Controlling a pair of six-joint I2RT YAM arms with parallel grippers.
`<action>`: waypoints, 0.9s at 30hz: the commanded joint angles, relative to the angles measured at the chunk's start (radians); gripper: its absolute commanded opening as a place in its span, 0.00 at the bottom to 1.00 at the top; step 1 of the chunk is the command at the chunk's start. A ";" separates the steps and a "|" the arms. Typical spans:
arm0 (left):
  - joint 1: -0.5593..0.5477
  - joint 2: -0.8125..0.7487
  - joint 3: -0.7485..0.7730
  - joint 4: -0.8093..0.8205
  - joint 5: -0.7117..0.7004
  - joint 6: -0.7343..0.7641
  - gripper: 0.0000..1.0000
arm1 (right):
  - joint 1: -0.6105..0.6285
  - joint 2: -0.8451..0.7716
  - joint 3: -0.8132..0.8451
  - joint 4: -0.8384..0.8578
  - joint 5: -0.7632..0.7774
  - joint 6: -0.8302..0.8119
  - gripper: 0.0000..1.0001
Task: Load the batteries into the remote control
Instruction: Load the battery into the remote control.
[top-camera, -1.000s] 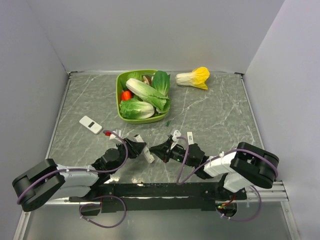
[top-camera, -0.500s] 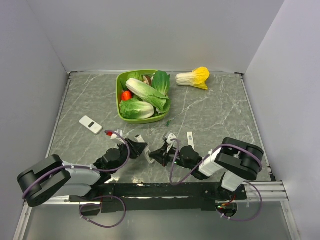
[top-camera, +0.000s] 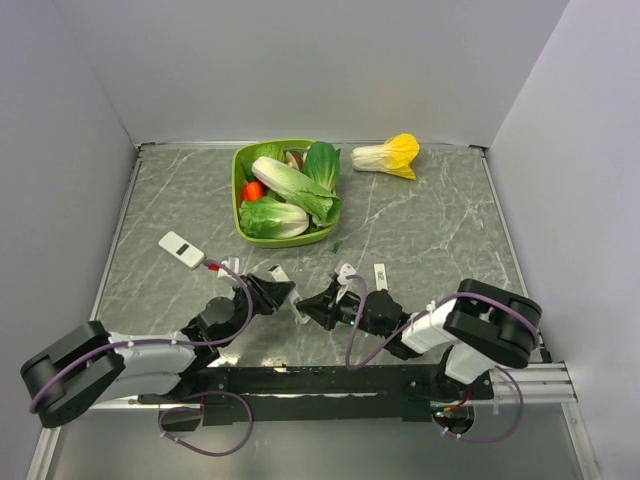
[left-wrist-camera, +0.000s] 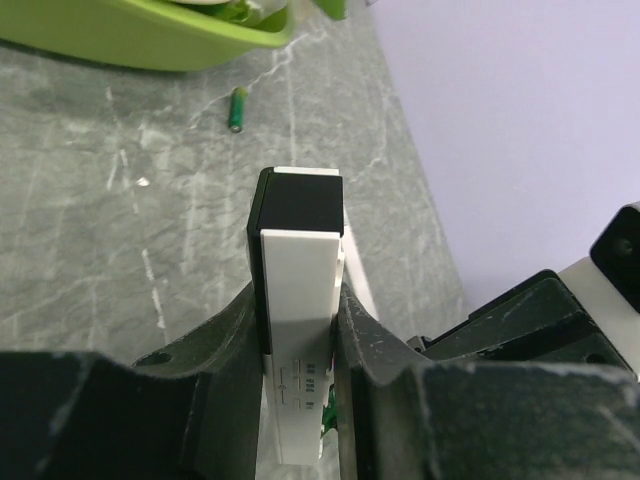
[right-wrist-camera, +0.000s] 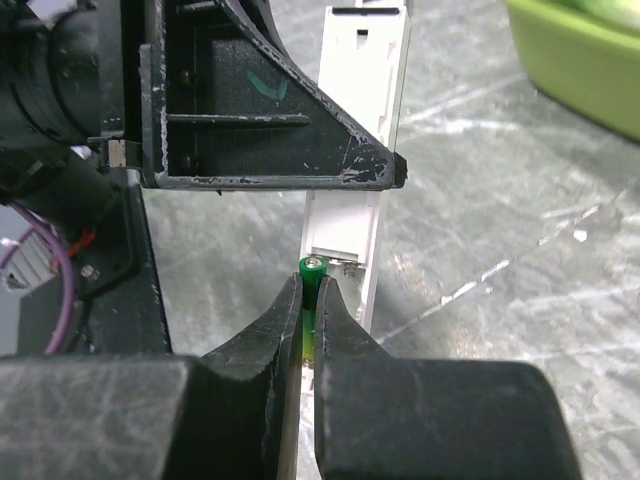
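**Asker:** What do your left jaws hold?

**Me:** They are clamped on the remote control (left-wrist-camera: 300, 290), with its long sides pinched between my two fingers (left-wrist-camera: 225, 345). The black end points away from my wrist and the white casing is nearer.

**Asker:** And the right jaws?

**Me:** They are all but closed. In the thin gap sits one battery (right-wrist-camera: 310, 275), a small green cylinder whose metal tip pokes out past the fingertips. My two arms meet nose to nose near the front edge of the worktop (top-camera: 440, 220).

**Asker:** Where is that battery against the remote?

**Me:** Seen from my right wrist, it is at the near end of the remote's open white channel. I cannot tell whether it touches the casing. A left finger hides part of the channel.

**Asker:** And the other one?

**Me:** The second battery (top-camera: 338, 246) lies loose on the marbled worktop beyond both jaws, just in front of the green bowl (left-wrist-camera: 130, 45).

**Asker:** What else is out there?

**Me:** A small white strip (top-camera: 380, 274) lies flat just beyond my right arm's wrist. A white rectangular piece (top-camera: 181, 249) lies off to the left, well apart from the remote. The bowl holds leafy vegetables (top-camera: 290, 185) and something red (top-camera: 253, 190). Farthest back, right of the bowl, a napa cabbage (top-camera: 387, 155) with a yellow top lies on its side.
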 joint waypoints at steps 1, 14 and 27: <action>-0.003 -0.098 -0.163 0.066 0.014 -0.069 0.01 | 0.006 -0.083 0.022 -0.071 -0.035 -0.012 0.00; -0.003 -0.406 -0.153 -0.092 -0.056 -0.186 0.01 | 0.029 -0.235 0.094 -0.433 -0.041 -0.104 0.00; -0.003 -0.477 -0.120 -0.040 -0.043 -0.137 0.01 | 0.064 -0.226 0.175 -0.672 0.013 -0.102 0.00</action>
